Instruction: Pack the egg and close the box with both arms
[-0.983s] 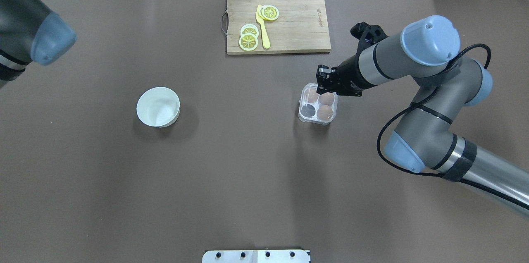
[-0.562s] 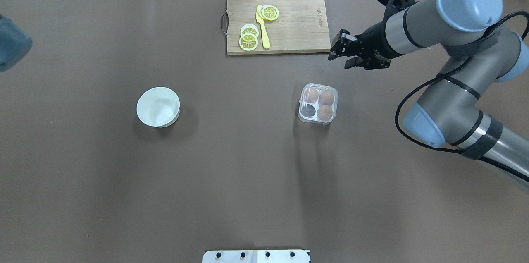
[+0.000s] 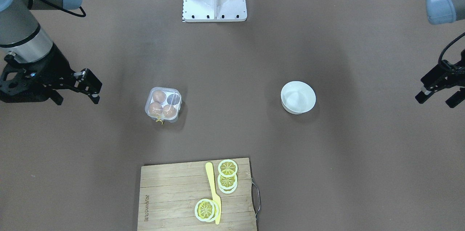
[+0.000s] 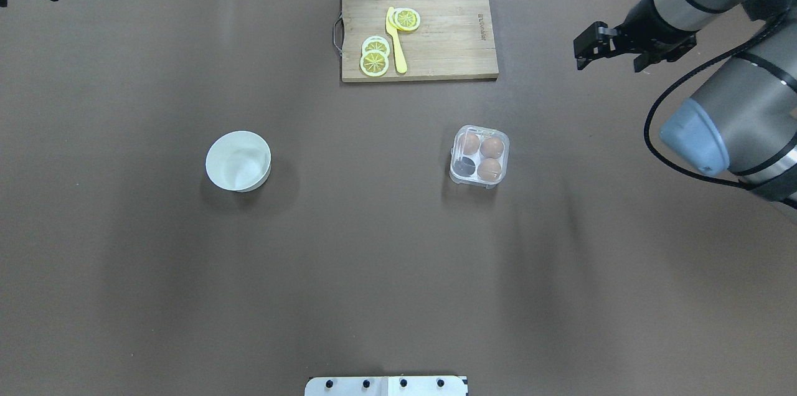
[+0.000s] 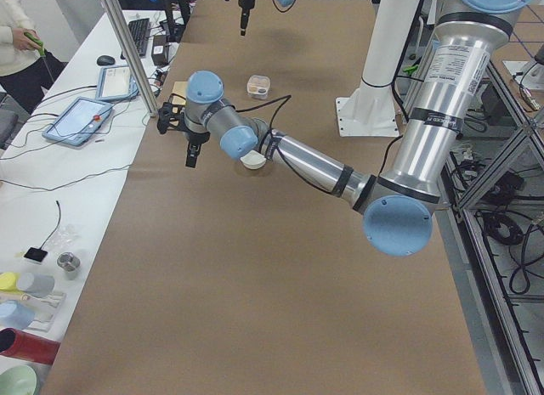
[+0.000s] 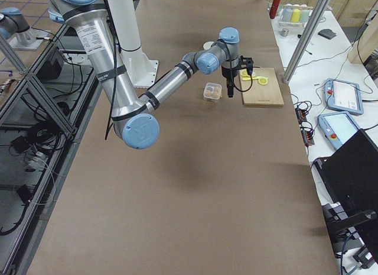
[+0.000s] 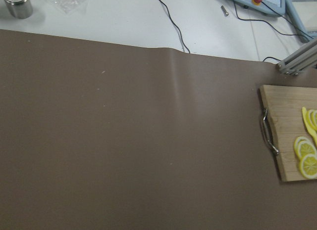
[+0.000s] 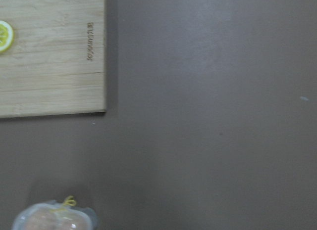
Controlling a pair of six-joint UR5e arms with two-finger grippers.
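1. Three brown eggs (image 4: 492,147) sit in the box (image 4: 464,166) with the clear lid down over them. The fourth cell looks dark, and I cannot tell what it holds.
2. The box stands on the table (image 4: 373,259), well apart from the white bowl (image 4: 238,160) and near the cutting board (image 4: 448,41).
3. The right gripper (image 3: 76,98) hangs over bare table, well apart from the box. Its fingers are spread wide and hold nothing.
4. The left gripper (image 3: 436,101) hovers near the table's edge beyond the bowl, its fingers likewise apart and empty.
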